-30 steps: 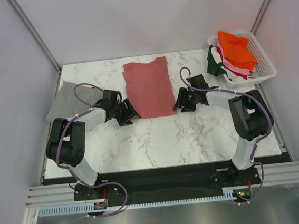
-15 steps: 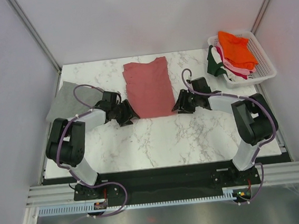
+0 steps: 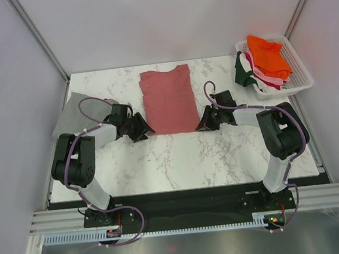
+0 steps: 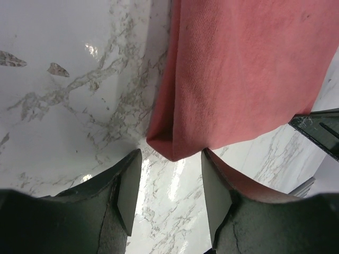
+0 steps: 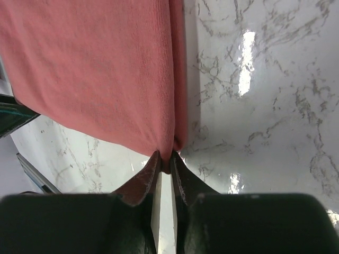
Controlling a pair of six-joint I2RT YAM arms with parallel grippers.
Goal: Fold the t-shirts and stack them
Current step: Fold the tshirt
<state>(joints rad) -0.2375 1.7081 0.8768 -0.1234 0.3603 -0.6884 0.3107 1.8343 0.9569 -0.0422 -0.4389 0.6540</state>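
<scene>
A dusty salmon-pink t-shirt (image 3: 168, 100) lies folded lengthwise on the marble table, hem towards the arms. My left gripper (image 3: 144, 128) sits at its near left corner, jaws open; that corner (image 4: 172, 145) lies just ahead of the gap between the fingers. My right gripper (image 3: 201, 122) is at the near right corner and is shut on the salmon-pink t-shirt's corner (image 5: 168, 151). A grey t-shirt (image 3: 75, 112) lies flat at the table's left edge. Orange, pink, white and dark green t-shirts (image 3: 265, 61) are piled in the basket.
The white slatted basket (image 3: 300, 78) stands at the back right corner, a dark green shirt (image 3: 243, 72) hanging over its left rim. Bare marble (image 3: 184, 158) stretches between the salmon shirt and the arm bases. Pale walls close the back and sides.
Both grippers moved in to the salmon shirt's near corners. The right gripper closed on the right corner. The left jaws narrowed a little but stay open.
</scene>
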